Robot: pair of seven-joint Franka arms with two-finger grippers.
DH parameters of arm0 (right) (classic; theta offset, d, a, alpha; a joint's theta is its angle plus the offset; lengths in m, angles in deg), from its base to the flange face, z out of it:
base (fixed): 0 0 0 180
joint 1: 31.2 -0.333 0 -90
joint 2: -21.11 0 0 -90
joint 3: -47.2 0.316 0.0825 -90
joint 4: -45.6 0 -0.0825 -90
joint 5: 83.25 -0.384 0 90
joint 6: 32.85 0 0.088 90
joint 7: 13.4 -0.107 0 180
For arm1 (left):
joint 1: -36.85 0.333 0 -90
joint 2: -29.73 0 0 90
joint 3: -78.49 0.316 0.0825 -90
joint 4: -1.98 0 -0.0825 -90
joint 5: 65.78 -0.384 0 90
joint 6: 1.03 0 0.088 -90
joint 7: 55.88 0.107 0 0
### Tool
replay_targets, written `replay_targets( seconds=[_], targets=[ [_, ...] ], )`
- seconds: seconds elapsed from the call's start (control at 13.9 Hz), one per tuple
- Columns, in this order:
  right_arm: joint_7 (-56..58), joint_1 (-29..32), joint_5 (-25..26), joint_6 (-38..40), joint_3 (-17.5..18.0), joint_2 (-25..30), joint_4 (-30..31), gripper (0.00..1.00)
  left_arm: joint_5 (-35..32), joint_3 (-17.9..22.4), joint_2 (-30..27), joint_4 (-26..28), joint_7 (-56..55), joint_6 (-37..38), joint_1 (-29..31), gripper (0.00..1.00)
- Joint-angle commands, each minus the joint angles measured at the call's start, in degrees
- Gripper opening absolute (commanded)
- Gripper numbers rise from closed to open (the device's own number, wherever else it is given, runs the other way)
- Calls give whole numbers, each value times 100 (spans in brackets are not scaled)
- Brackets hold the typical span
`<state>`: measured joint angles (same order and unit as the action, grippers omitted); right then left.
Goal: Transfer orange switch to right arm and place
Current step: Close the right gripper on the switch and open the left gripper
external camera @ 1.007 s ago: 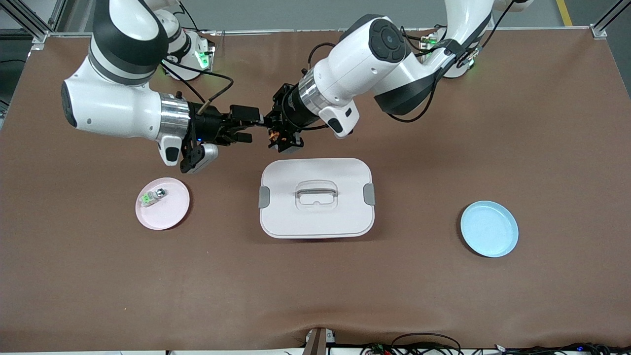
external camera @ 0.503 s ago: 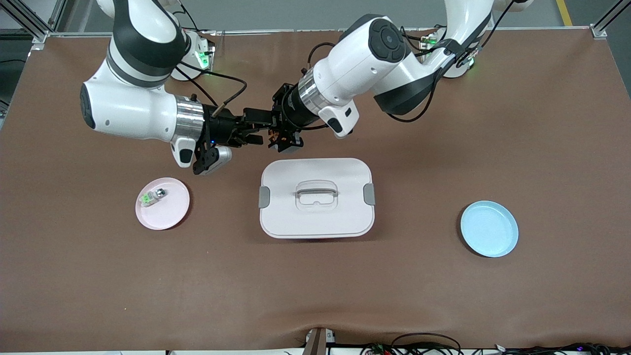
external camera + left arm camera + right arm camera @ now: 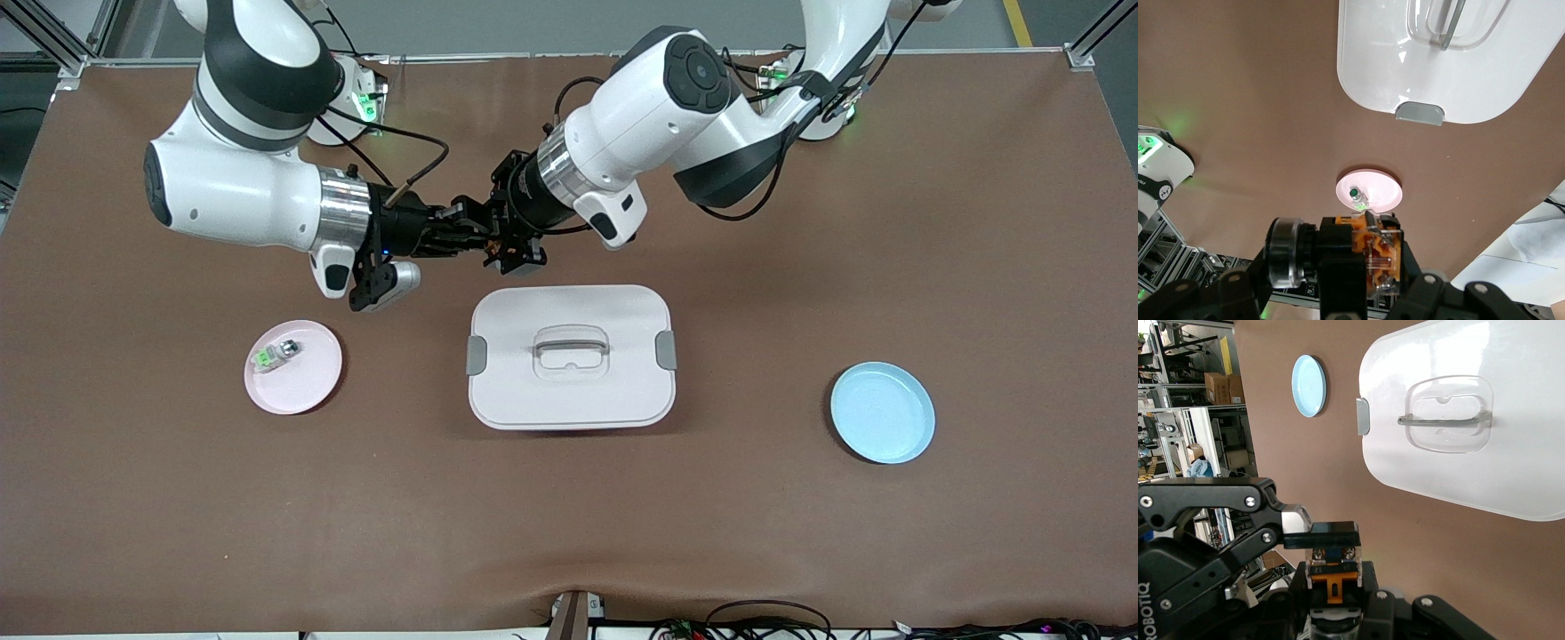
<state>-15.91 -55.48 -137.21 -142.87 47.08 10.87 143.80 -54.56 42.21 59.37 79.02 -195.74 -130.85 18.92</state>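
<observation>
The orange switch [image 3: 492, 242] hangs in the air between both grippers, over the bare mat just past the white box's edge nearest the arms' bases. My left gripper [image 3: 508, 251] is shut on it. In the left wrist view the switch [image 3: 1379, 257] sits clamped in the left gripper [image 3: 1368, 270]. My right gripper [image 3: 464, 233] meets it from the right arm's end, its two fingers closing on the switch's sides. In the right wrist view the switch [image 3: 1333, 577] sits between the pads of the right gripper [image 3: 1333, 587], orange tab showing.
A white lidded box [image 3: 569, 404] lies mid-table, nearer the front camera than the grippers. A pink plate [image 3: 311, 382] holding a green-and-white part [image 3: 276, 354] lies toward the right arm's end. A blue plate [image 3: 883, 412] lies toward the left arm's end.
The right arm moved toward the left gripper, and its fingers slid around the switch and narrowed onto it. The left arm held still with the switch.
</observation>
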Motion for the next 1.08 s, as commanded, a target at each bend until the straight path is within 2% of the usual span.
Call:
replay_targets(
  seconds=[0.0,0.07,0.14,0.22,0.29,0.36,0.5,0.72,0.86,1.01],
  targets=[
    [-153,-77,-97,7,-14,-66,-143,0,11,42,69,-57,-156,-113,-96,0],
    [-153,-85,-97,-2,-14,-66,-143,0,11,42,77,-57,-155,-113,-88,0],
    [-153,-94,-97,-2,-14,-58,-143,0,11,42,104,-57,-147,-113,-88,9],
    [-153,-94,-97,-2,-14,-66,-152,0,2,42,104,-57,-138,-113,-88,35],
    [-153,-85,-97,7,-14,-66,-169,0,2,42,104,-57,-129,-113,-88,79],
    [-153,-85,-97,7,-14,-66,-178,0,-7,50,95,-57,-129,-113,-88,100],
    [-153,-85,-97,16,-14,-75,-222,0,-24,50,51,-57,-103,-87,-9,100],
    [-66,-33,-9,77,-23,-163,-415,0,-628,208,-106,-57,2,114,44,100],
    [354,-24,428,77,-23,-250,-590,0,-972,200,-124,-57,334,622,297,100],
    [1257,11,912,86,-23,-347,-723,0,-991,209,-203,-57,1114,1158,535,100]
  ],
)
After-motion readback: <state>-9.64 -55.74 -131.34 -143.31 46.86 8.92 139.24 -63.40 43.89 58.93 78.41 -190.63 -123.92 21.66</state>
